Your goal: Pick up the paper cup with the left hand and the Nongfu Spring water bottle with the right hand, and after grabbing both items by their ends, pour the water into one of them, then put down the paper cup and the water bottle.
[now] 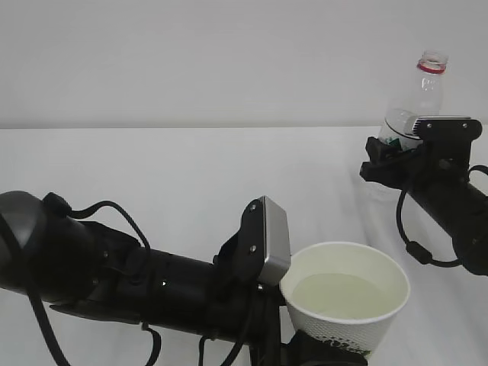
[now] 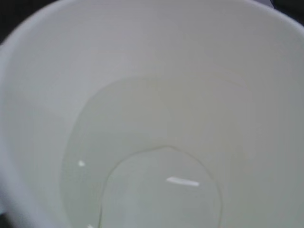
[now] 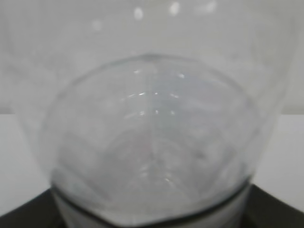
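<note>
1. The left hand (image 1: pixel 152 286) comes in low from the left, a black arm with looping cables and a grey rectangular block just behind the wrist. Its pincer sits at the very bottom edge of the exterior view, mostly cut off; only dark bits show under the cup.
2. The paper cup (image 1: pixel 347 305) sits right at that pincer, upright and raised near the camera. The fingers on its wall are hidden, but the cup looks held by the left pincer around its lower part. A dotted dark pattern shows on the lower wall; the logo itself is cut off.
3. The water (image 1: pixel 339 296) lies inside the cup, faintly greenish, well below the rim. In the left wrist view the cup's cream inside (image 2: pixel 152 57) fills the whole picture, with the water (image 2: pixel 142 161) pooled at the bottom and no finger visible.
4. The right hand (image 1: pixel 427 164) reaches in from the right, farther back, and its blocky pincer is clamped around the lower body of the Nongfu Spring water bottle (image 1: pixel 419 91).
5. The bottle stands roughly upright above that pincer, open neck with a red ring on top. Part of its body and most of the label are hidden behind the pincer.
6. The right wrist view is blurred: only clear ribbed plastic of the bottle (image 3: pixel 152 133) pressed close to the lens, a dark edge below.
7. The white counter (image 1: pixel 191 175) stretches beneath both pincers.
</note>
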Controlling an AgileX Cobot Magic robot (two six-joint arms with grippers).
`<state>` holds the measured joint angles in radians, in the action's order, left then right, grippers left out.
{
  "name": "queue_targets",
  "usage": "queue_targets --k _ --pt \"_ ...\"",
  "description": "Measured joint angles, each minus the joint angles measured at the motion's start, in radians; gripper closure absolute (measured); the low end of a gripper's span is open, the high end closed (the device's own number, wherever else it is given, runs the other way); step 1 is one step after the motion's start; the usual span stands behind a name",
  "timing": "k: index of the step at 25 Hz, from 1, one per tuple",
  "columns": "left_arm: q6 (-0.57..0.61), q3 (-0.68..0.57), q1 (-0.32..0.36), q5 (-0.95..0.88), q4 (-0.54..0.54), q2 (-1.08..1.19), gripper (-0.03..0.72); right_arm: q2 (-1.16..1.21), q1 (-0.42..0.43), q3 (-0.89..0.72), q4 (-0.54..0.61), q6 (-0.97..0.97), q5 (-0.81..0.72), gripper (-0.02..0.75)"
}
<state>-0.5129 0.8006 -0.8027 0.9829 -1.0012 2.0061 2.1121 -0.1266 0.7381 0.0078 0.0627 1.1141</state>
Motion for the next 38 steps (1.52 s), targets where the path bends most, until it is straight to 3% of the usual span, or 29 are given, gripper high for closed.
queue_targets --k 38 --pt "-0.001 0.000 0.000 0.000 0.000 0.000 0.188 0.000 0.000 -0.044 0.006 -0.015 0.001 0.307"
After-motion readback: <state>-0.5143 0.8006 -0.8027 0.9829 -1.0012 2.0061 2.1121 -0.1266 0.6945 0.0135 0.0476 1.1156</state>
